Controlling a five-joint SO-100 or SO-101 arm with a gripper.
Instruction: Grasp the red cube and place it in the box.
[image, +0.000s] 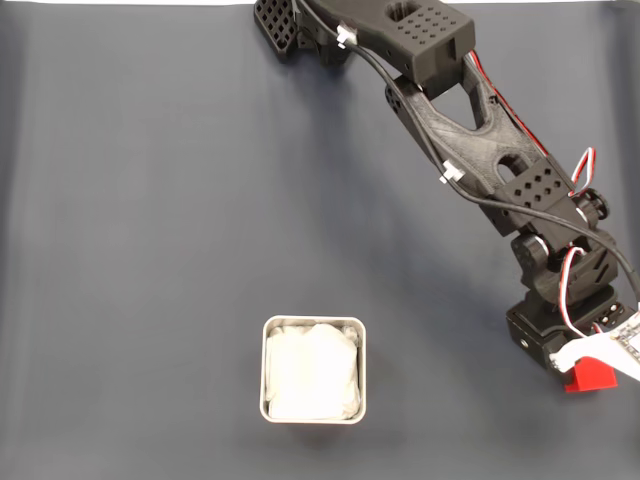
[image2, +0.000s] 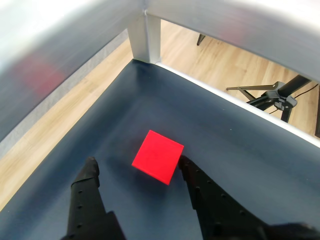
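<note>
The red cube (image2: 158, 156) lies on the dark mat between my gripper's (image2: 138, 165) two black fingers, close to the right fingertip (image2: 186, 164) and farther from the left one. The gripper is open around the cube and not closed on it. In the fixed view the arm (image: 470, 140) stretches from the top to the lower right, and the wrist covers most of the red cube (image: 590, 376). The box (image: 265, 385), a square metal tin lined with crumpled white material, stands at the bottom centre, well to the left of the cube.
The wrist view shows the mat's corner just beyond the cube, with a metal frame post (image2: 145, 40), wooden floor (image2: 200, 60) and a black tripod (image2: 272, 95) past the edge. The dark mat (image: 150, 220) stretches between box and arm.
</note>
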